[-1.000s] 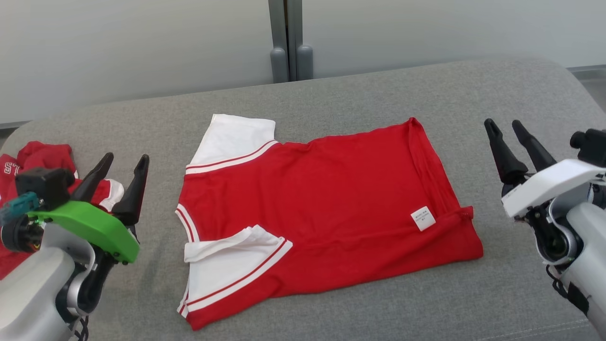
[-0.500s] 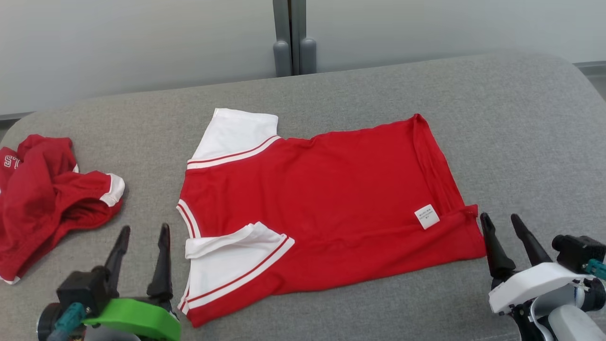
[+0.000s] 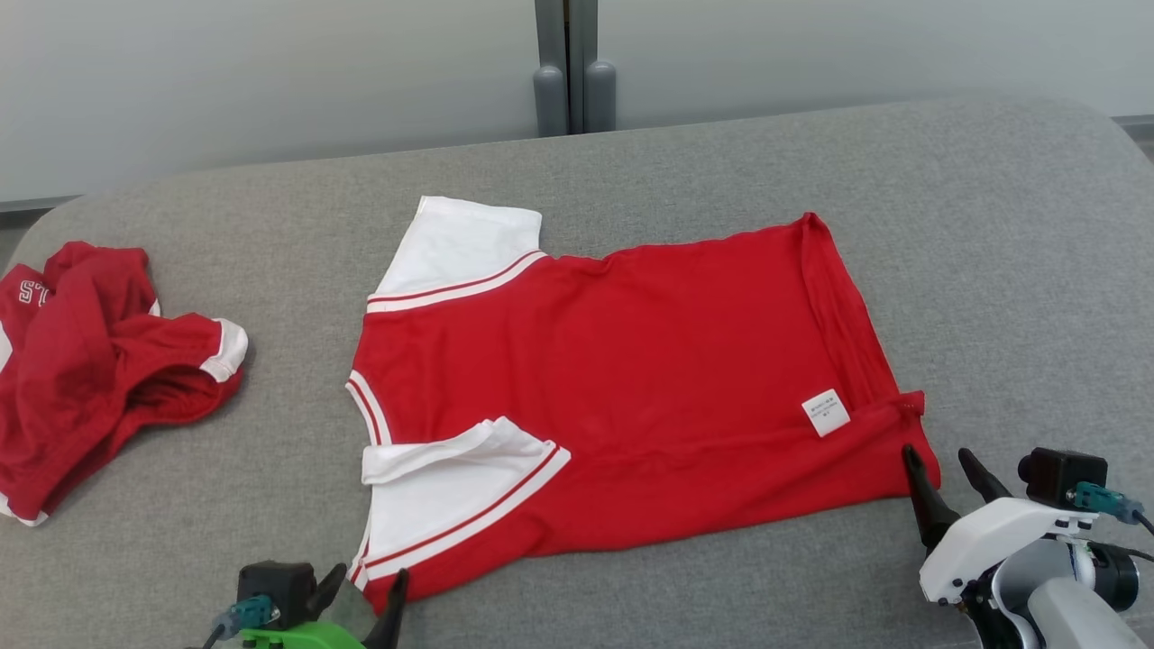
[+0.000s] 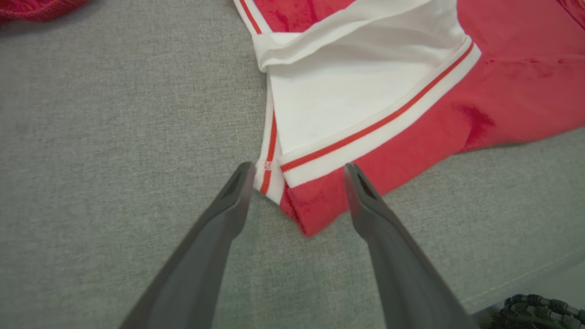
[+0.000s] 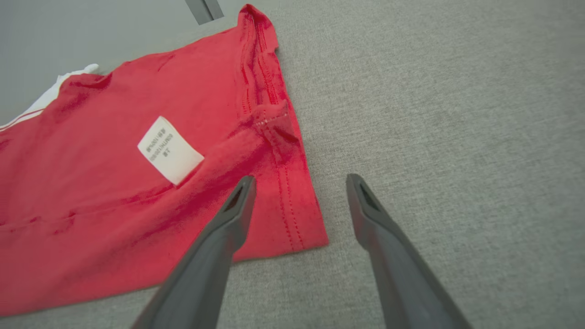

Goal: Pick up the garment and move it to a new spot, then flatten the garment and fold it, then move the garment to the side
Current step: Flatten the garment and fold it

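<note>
Lower now, my left gripper [image 4: 297,171] and right gripper [image 5: 299,180] straddle, fingers apart, the near corners of the shirt [image 3: 631,379], flat on the tabletop [image 3: 992,225] (moved and flattened, I judge); folding and setting aside remain.

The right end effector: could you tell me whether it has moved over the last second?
Yes. The right end effector has drawn back toward the robot, from level with the shirt's far right corner to its near right corner.
</note>
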